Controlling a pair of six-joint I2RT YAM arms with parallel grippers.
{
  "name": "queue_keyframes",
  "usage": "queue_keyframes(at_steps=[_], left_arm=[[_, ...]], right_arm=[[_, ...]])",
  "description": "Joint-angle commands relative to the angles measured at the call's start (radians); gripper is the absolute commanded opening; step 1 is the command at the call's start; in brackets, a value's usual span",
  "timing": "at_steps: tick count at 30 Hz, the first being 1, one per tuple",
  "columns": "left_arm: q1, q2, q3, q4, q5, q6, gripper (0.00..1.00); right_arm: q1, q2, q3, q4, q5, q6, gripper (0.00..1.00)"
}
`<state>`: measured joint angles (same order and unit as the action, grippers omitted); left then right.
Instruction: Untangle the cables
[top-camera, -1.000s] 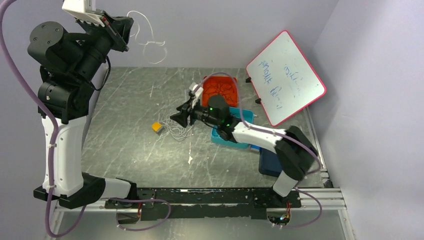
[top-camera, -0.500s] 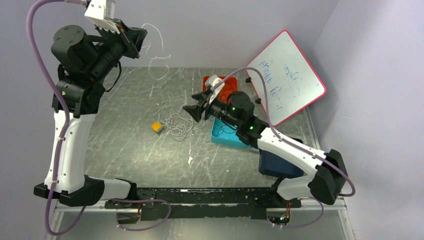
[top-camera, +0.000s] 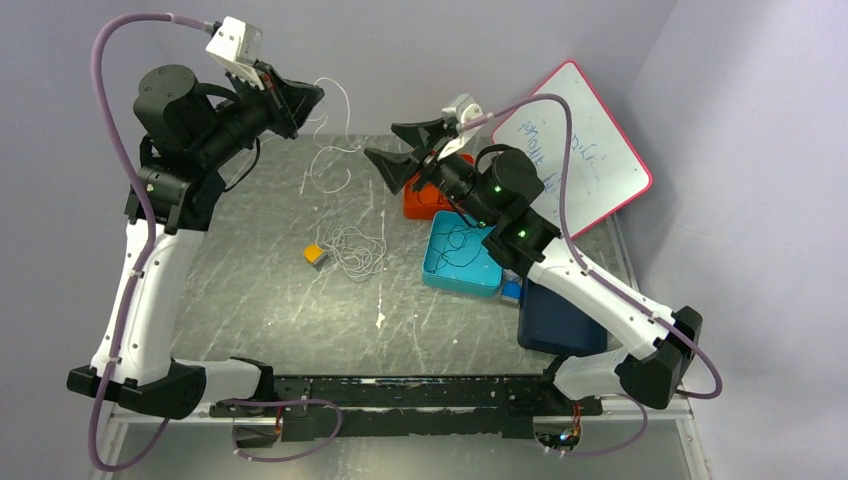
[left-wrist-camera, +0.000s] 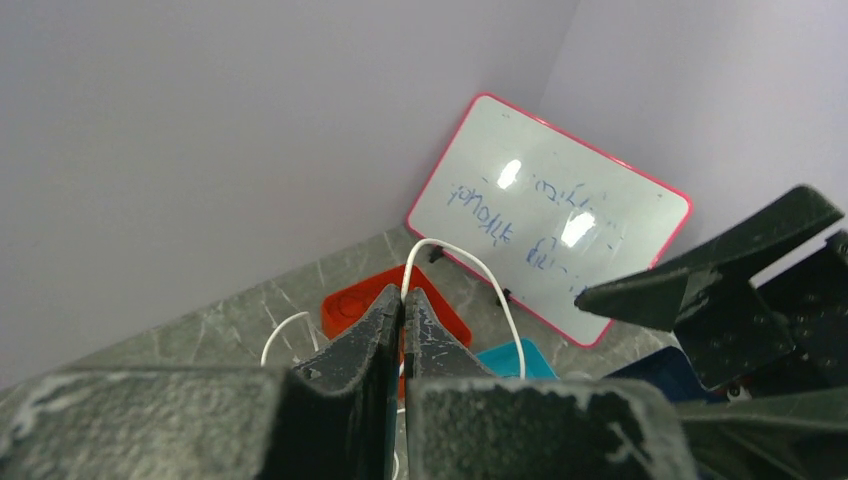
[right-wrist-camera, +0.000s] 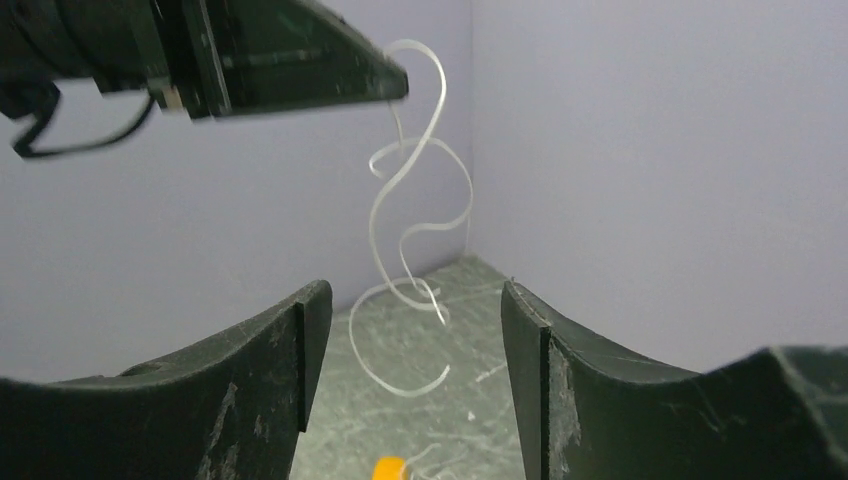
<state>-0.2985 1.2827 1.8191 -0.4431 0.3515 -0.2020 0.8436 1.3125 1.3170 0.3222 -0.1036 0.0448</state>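
Left claw (left-wrist-camera: 403, 303) pinching white cable (right-wrist-camera: 372, 215) aloft — right claw (right-wrist-camera: 412, 300) spread, empty — tangle (top-camera: 357, 250) at table (top-camera: 250, 300) centre not yet sorted.

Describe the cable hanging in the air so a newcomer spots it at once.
Find the left arm, whose end effector is up near the back wall. It is shut on a thin white cable that dangles in loose curls above the table. Unlike the pale tangle lying beside the small orange block and the black cord in the teal tray, it hangs from a grip.
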Motion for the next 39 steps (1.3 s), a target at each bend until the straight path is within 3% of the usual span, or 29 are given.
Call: queue_keyframes(at_steps=[1, 9, 16, 32, 34, 39], left_arm=[[-0.004, -0.016, -0.031, 0.060, 0.093, -0.023, 0.07], [-0.004, -0.007, -0.060, 0.068, 0.134, -0.028, 0.07], [-0.004, -0.003, -0.069, 0.066, 0.165, -0.025, 0.07], [-0.004, -0.028, -0.135, 0.070, 0.162, -0.011, 0.07], [-0.004, -0.028, -0.155, 0.076, 0.175, -0.011, 0.12], [-0.004, -0.024, -0.204, 0.110, 0.246, -0.018, 0.43]], right_arm=[[-0.003, 0.034, 0.073, -0.025, 0.009, 0.069, 0.66], [-0.003, 0.097, 0.143, -0.038, 0.012, 0.239, 0.66], [-0.016, 0.164, 0.207, -0.077, 0.028, 0.282, 0.61], [-0.078, 0.175, 0.190, -0.061, -0.007, 0.342, 0.00], [-0.086, 0.146, 0.165, -0.069, 0.037, 0.336, 0.00], [-0.094, 0.064, 0.107, -0.130, 0.143, 0.287, 0.00]])
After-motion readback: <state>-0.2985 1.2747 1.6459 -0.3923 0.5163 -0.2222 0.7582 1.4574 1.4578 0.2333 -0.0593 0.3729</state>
